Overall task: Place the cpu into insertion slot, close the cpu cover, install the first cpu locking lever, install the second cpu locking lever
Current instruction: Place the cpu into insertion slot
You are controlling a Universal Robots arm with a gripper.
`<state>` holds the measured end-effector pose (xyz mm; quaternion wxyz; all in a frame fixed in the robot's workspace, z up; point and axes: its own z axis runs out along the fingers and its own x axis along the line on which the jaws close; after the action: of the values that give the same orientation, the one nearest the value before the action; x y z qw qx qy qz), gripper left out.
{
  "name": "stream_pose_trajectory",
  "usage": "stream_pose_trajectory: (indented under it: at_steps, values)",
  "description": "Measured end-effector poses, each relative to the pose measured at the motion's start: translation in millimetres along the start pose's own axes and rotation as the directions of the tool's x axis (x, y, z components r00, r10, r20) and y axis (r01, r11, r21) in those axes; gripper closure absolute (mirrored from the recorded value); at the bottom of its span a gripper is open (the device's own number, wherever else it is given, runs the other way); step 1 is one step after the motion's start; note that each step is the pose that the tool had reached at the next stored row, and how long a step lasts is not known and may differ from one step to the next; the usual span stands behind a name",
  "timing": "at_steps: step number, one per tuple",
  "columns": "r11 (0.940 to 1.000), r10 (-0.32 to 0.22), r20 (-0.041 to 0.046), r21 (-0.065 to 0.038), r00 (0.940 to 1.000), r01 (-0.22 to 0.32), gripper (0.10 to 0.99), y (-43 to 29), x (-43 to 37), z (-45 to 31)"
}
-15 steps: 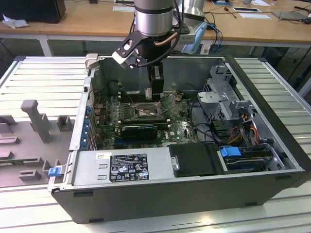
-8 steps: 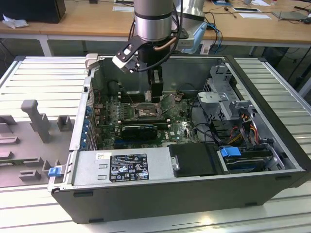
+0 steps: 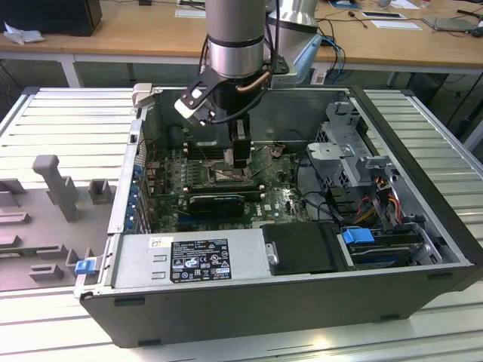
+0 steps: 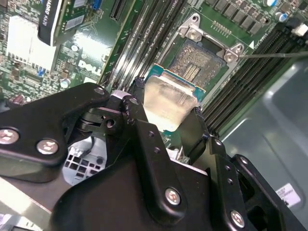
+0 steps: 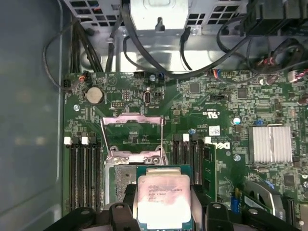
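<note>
The gripper (image 4: 167, 98) is shut on the cpu (image 5: 163, 192), w/ fingers (image 4: 142, 120) clamping two opposite edges. The cpu is held just above the slot (image 4: 198, 65), overlapping its near edge, not seated. The cover (image 5: 132, 131) stands open at the slot's far side.

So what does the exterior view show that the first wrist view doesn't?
Exterior view: the whole open computer case, the robot arm reaching into it, the slatted grey table and wooden desks behind. First wrist view: the cpu gripped in the claw, close to the uncovered insertion slot, plus a coin battery. Both: the green motherboard inside the case.
</note>
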<state>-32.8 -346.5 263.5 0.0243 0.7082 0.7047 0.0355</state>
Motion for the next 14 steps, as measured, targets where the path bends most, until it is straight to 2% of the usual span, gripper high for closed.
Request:
stream_pose_trajectory:
  at_steps: [6, 9, 14]
  values:
    - [0.9997, -0.024, -0.0030, 0.000, 0.9997, 0.024, 0.557, -3.1, 3.9, 11.9]
    - [0.9997, -0.026, -0.0062, 0.000, 0.9997, 0.026, 0.557, -3.4, 4.0, 14.4]
    - [0.9997, -0.026, -0.0064, 0.000, 0.9996, 0.026, 0.557, -3.7, 4.0, 16.9]
